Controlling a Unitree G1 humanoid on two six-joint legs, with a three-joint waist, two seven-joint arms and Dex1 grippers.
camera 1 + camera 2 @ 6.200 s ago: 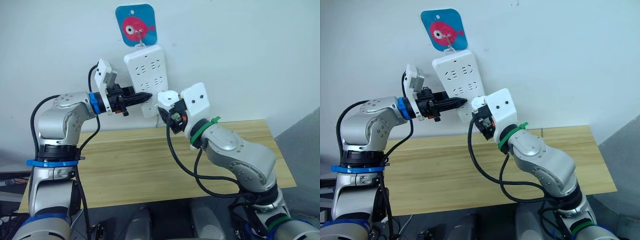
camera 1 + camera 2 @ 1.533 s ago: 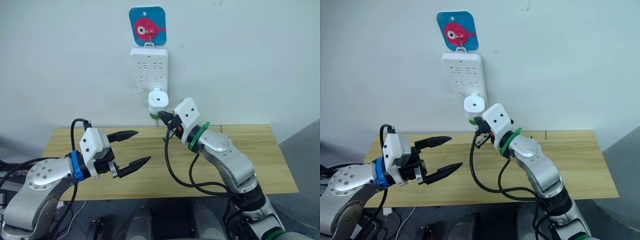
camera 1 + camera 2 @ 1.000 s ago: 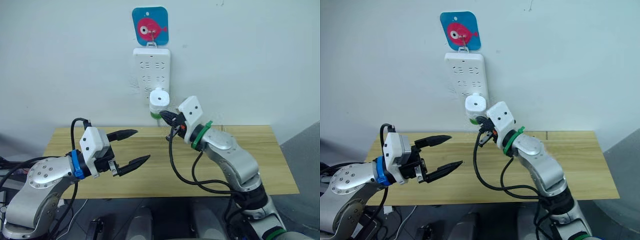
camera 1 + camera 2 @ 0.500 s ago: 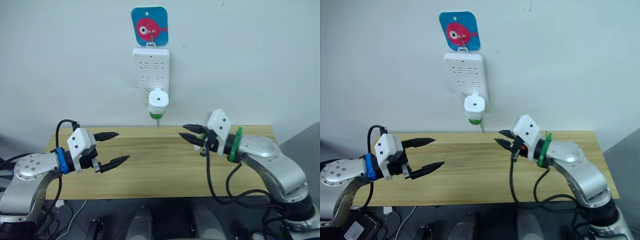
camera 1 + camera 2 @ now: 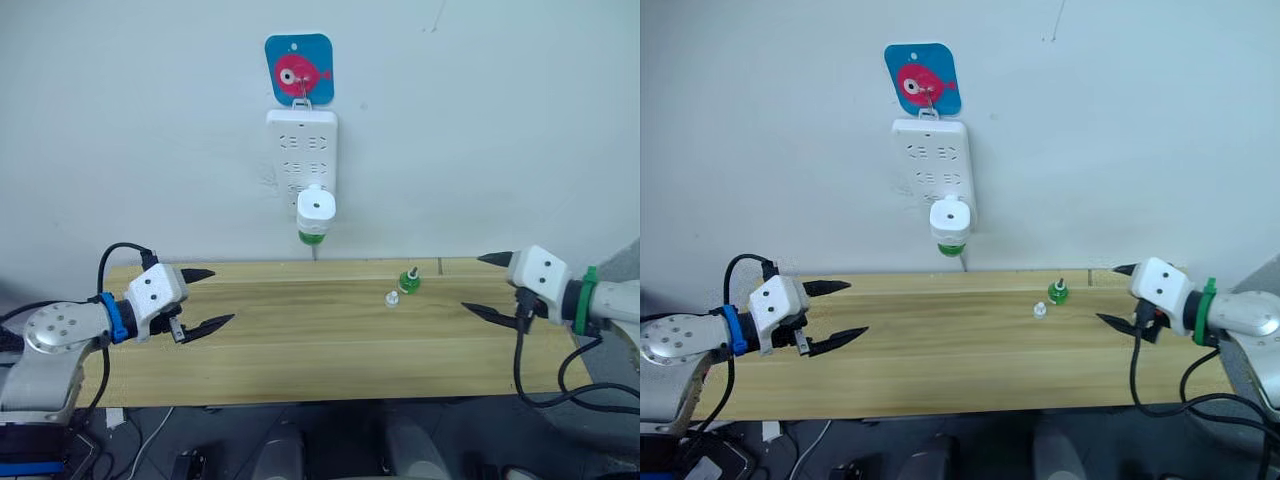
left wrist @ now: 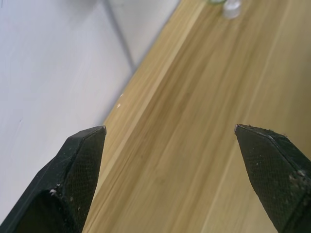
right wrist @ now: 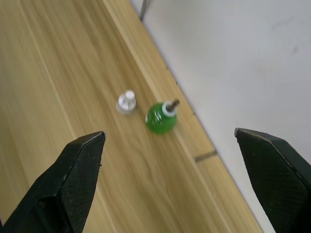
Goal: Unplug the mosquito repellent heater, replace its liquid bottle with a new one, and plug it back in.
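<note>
The white mosquito repellent heater (image 5: 316, 208) sits plugged into the wall power strip (image 5: 302, 140). A green bottle base (image 5: 313, 237) shows under it; whether this is the new one I cannot tell. A capless green liquid bottle (image 5: 409, 280) with a thin wick stands near the table's back edge, also in the right wrist view (image 7: 161, 118). A small white cap (image 5: 391, 298) lies beside it. My left gripper (image 5: 222, 295) hovers open and empty over the table's left end. My right gripper (image 5: 471, 282) is open and empty at the right, pointing toward the bottle.
The wooden table (image 5: 300, 350) stands against a white wall. A blue hook plate with a red fish (image 5: 299, 66) holds the power strip. A thin cable (image 5: 315, 252) drops from the strip behind the table.
My right gripper let go of the plugged-in heater, opened wide and pulled back to the table's right end. My left arm drew back toward the left. The bottle and cap have come into sight.
</note>
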